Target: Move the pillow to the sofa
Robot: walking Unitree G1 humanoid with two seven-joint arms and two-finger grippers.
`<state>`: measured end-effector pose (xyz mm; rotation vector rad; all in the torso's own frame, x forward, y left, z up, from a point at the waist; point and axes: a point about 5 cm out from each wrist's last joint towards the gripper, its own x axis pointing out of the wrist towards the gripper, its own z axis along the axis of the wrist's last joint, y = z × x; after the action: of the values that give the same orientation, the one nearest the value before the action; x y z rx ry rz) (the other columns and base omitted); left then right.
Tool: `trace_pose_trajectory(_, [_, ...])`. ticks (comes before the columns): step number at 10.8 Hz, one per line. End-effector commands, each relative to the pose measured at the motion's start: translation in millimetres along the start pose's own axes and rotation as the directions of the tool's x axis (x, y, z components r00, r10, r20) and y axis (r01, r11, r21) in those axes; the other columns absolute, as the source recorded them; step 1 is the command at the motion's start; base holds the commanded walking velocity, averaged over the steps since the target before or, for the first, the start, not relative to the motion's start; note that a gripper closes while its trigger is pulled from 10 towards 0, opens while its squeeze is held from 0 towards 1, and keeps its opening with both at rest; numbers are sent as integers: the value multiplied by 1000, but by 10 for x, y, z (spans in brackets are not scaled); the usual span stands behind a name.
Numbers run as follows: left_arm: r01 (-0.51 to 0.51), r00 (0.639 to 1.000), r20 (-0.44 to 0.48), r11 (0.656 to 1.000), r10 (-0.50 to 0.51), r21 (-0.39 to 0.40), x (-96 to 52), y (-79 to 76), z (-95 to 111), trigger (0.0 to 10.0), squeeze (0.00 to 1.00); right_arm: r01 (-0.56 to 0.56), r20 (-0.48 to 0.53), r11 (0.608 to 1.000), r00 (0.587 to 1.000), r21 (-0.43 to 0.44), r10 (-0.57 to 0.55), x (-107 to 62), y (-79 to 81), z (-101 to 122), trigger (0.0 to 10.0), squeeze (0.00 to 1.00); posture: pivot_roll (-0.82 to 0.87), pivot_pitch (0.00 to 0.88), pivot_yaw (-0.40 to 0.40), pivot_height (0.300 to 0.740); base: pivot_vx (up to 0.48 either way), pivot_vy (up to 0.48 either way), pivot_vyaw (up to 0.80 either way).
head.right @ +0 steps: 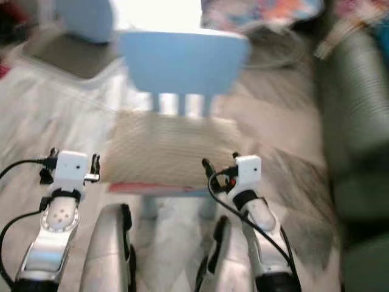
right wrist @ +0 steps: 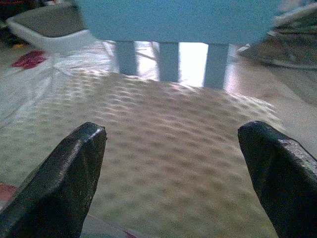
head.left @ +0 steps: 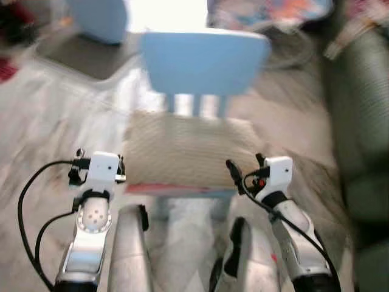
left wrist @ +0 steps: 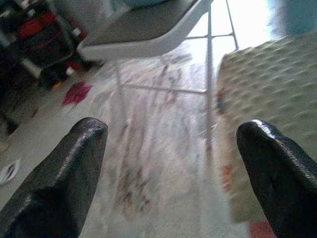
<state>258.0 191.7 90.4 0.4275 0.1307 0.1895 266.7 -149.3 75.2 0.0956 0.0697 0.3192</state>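
A cream, bumpy-textured pillow [head.left: 188,149] lies on the seat of a small light-blue chair [head.left: 203,61] straight ahead of me. My left gripper [head.left: 100,161] hovers at the pillow's left edge, open, with the pillow [left wrist: 267,99] beside one finger and bare floor between the fingers. At the pillow's near right corner my right gripper [head.left: 246,165] is open too, its fingers spread wide just above the pillow [right wrist: 163,129]. The dark green sofa [head.left: 358,109] stands along the right side. The head views are blurred.
A grey folding chair [left wrist: 143,29] with thin white legs stands to the left rear, with a blue object [head.left: 100,18] on it. Colourful cloth [head.left: 273,12] lies at the back. Red and dark clutter [left wrist: 44,39] sits far left. Pale floor surrounds the chair.
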Motion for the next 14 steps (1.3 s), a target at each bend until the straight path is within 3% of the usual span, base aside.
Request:
trace_pose_trajectory(1, [11, 1000, -6, 1000, -11, 11, -21, -15, -30, 10000, 0, 0, -10, 1000, 1000, 0, 0, -15, 6, -31, 10000, 0, 26, 147, -65, 561, 292, 0, 625])
trace_pose_trajectory(7, [25, 1000, -14, 1000, -25, 1, -20, -63, -39, 10000, 0, 57, -8, 998, 998, -22, -57, -4, -68, -11, 10000, 0, 20, 145, -67, 561, 313, 0, 0])
trace_pose_trajectory(10, [36, 999, -30, 999, -37, -31, -25, -98, -54, 10000, 0, 80, -3, 996, 997, -33, -80, -2, -85, 0, 10000, 0, 20, 147, -66, 561, 0, 0, 0])
trace_pose_trajectory(12, [140, 986, -76, 988, -145, -69, -61, -228, -117, 10000, 0, 102, -16, 994, 995, -40, -102, -19, -102, -22, 10000, 0, 23, 154, -69, 561, 0, 0, 0])
trace_pose_trajectory(14, [164, 978, -117, 983, -174, -85, -127, -245, -172, 10000, 0, 98, -34, 995, 994, -36, -99, -64, -102, -41, 10000, 0, 22, 201, -94, 561, 0, 0, 0])
